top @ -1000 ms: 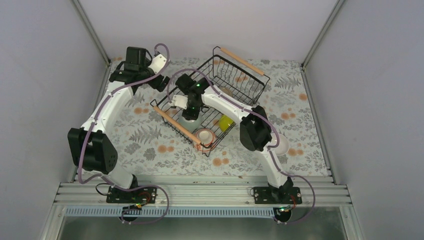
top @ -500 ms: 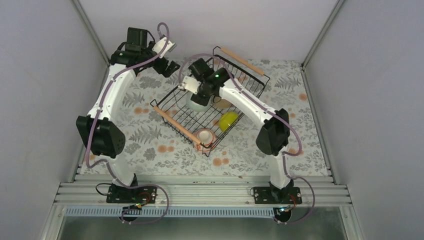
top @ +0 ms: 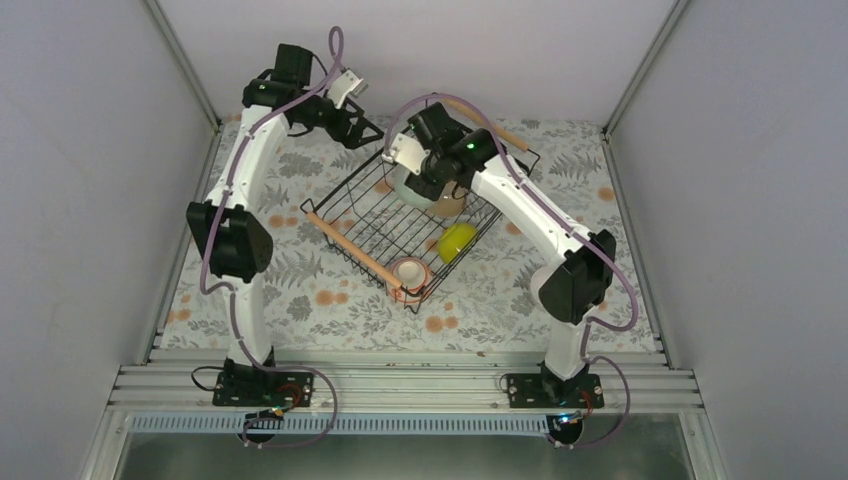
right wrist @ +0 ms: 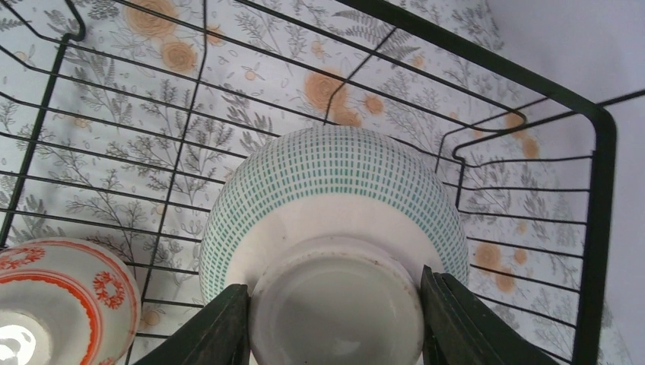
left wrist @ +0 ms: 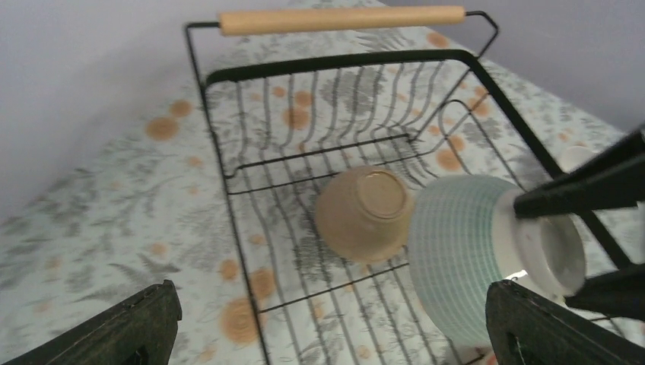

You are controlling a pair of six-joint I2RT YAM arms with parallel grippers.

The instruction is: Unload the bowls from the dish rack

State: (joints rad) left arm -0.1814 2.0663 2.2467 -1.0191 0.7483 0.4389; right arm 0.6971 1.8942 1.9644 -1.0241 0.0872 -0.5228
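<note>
The black wire dish rack (top: 352, 250) sits mid-table with wooden rod handles. My right gripper (top: 428, 172) (right wrist: 335, 315) is shut on the foot ring of the pale mint bowl (top: 408, 188) (right wrist: 335, 182) (left wrist: 460, 251), holding it upside down above the rack's far part. A tan-beige bowl (top: 450, 206) (left wrist: 365, 213) lies tipped on the rack floor beside it. A yellow-green bowl (top: 457, 241) and a white bowl with a red-orange pattern on its outside sit nearer the front. My left gripper (top: 366, 130) (left wrist: 328, 296) is open and empty above the rack's far-left edge. Another white bowl shows partly in the top view, under the right arm's elbow.
The floral tablecloth (top: 290, 270) covers the table. Grey walls and metal posts (top: 180, 60) close in the left, back and right. The right arm's elbow (top: 575, 285) hangs over the table right of the rack. The rack's far wooden handle (left wrist: 342, 19) lies near the back wall.
My right gripper has lifted the mint bowl off the rack floor and carried it up toward the far side. My left gripper has risen and swung right to the rack's far-left edge.
</note>
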